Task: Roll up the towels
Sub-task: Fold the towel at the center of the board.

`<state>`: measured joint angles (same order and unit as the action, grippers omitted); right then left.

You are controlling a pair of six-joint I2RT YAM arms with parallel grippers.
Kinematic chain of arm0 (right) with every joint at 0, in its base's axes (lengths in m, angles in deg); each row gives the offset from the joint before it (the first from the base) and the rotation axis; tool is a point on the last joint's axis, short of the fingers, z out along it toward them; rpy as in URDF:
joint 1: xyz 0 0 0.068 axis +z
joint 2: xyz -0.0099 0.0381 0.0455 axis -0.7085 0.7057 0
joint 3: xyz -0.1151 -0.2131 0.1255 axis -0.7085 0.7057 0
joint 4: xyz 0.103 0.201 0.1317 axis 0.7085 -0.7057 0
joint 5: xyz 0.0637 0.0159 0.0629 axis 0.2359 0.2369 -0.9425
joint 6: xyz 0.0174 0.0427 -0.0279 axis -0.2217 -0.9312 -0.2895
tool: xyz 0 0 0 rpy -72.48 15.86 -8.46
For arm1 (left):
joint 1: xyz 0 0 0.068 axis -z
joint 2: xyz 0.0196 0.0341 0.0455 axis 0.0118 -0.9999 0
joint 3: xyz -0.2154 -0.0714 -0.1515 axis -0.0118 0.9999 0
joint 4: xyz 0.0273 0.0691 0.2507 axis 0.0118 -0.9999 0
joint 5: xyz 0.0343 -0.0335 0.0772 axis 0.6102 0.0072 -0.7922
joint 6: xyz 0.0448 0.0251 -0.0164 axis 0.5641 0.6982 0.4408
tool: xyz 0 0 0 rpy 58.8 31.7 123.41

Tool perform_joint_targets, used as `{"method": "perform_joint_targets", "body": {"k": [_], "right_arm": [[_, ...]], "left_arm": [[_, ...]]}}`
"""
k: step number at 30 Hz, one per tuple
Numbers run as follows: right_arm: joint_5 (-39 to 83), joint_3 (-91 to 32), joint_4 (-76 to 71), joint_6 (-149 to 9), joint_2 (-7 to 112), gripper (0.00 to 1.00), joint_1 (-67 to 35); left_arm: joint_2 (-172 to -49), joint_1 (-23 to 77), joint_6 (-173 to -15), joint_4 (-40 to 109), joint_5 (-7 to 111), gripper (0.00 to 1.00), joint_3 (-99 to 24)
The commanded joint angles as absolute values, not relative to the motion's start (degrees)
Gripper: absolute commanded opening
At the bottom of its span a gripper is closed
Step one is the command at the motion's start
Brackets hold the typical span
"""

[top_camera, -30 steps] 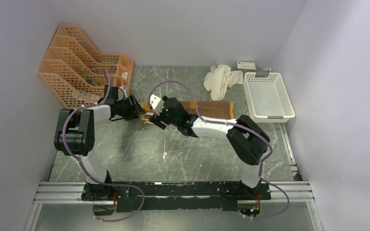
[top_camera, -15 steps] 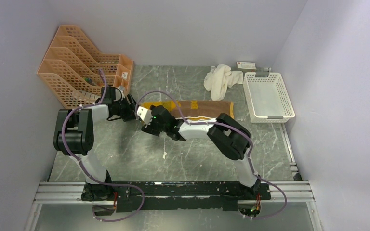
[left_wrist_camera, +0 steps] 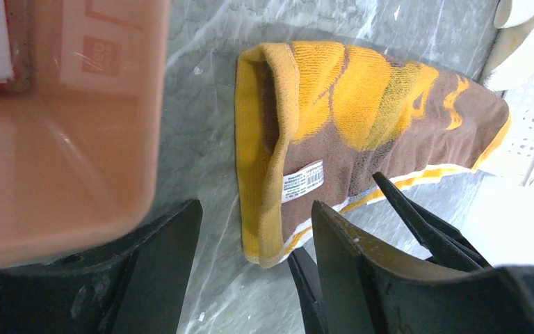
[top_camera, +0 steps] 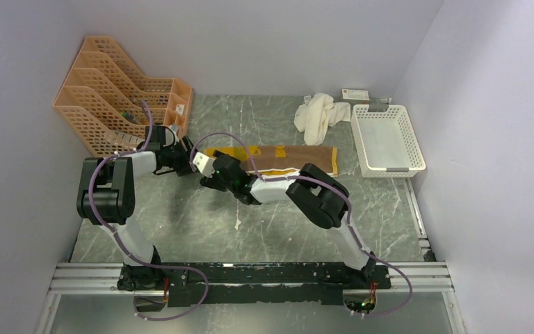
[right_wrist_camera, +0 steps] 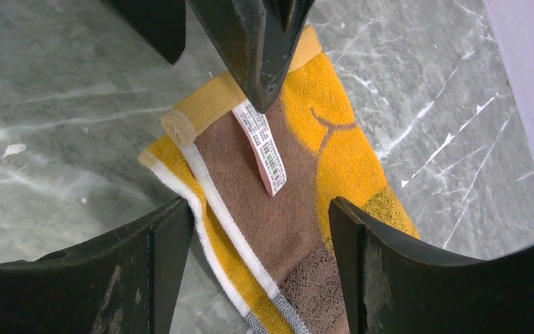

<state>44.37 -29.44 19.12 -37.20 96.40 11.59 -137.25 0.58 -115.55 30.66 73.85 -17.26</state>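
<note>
Rolling of the brown towel [top_camera: 309, 154] looks barely begun: it lies flat as a strip across the desk [top_camera: 201, 216], its 9 o'clock end lightly doubled. Left end effector [left_wrist_camera: 254, 209] and right end effector [right_wrist_camera: 257, 205] both stand wide around that hem, perhaps not touching it. The next move likely calls for pinching the hem and turning it toward 3 o'clock. Wrist views show the barcode label [right_wrist_camera: 264, 149]; the left one also shows part of the cream towel [top_camera: 318, 115], crumpled at 1 o'clock in the top view.

Brown towel [left_wrist_camera: 361, 132], mustard-yellow patches, white-striped edge
</note>
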Motion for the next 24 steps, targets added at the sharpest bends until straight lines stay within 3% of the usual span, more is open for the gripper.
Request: {"method": "perform_joint_targets", "body": {"k": [1,10,11,14,15,20,24], "right_arm": [[46.31,-30.84,21.26,-36.82,98.91,0.7,11.96],[41.47,-30.4,20.2,-40.68,98.22,0.57,11.93],[41.17,-30.81,19.34,-41.28,98.32,0.54,11.93],[41.03,-32.51,16.82,-43.64,99.17,0.22,11.93],[41.07,-32.8,16.48,-44.15,99.43,0.17,11.98],[41.24,-33.02,16.98,-46.28,99.45,0.02,11.79],[38.74,-31.7,18.46,-50.11,97.56,0.0,10.67]], "left_arm": [[-138.72,-0.33,-115.56,28.69,73.89,0.72,-16.31],[-138.59,-0.89,-115.71,28.39,73.71,0.72,-17.08],[-138.55,-0.9,-115.75,28.38,73.67,0.72,-17.18],[-138.5,-1.6,-115.64,28.12,73.54,0.72,-17.65],[-138.46,-2.18,-115.62,28.1,73.41,0.72,-17.65],[-138.24,-2.49,-115.9,28.46,73.05,0.72,-17.34],[-137.84,-2.49,-117.55,30.91,73.97,0.72,-16.78]]}}
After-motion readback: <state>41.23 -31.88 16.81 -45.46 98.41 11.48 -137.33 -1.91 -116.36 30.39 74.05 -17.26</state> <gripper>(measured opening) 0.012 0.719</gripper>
